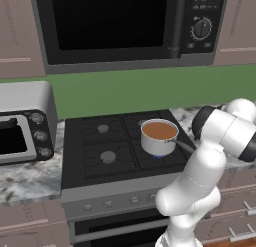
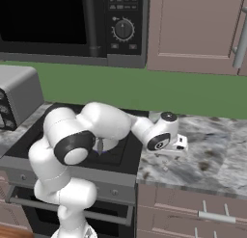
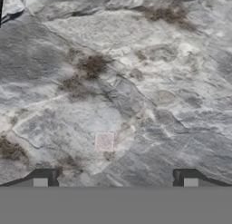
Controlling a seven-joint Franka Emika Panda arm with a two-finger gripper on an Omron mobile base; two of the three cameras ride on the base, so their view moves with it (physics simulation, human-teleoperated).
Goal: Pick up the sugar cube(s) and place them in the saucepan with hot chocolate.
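Hovering over the marble table right of the stove, the gripper (image 3: pixel 115 175) holds its jaws wide apart and empty. The sugar cube (image 3: pixel 104 142) lies just ahead, slightly toward the left fingertip, flat on the stone. Farther off, the saucepan (image 1: pixel 159 136) with hot chocolate sits on the stove's right front burner, handle pointing toward the table.

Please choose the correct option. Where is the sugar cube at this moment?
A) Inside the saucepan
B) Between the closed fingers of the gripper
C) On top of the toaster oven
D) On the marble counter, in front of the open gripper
D. In the hand view the pale sugar cube lies on the marble counter, ahead of the gripper, whose jaws stand wide apart; the saucepan is on the stove.
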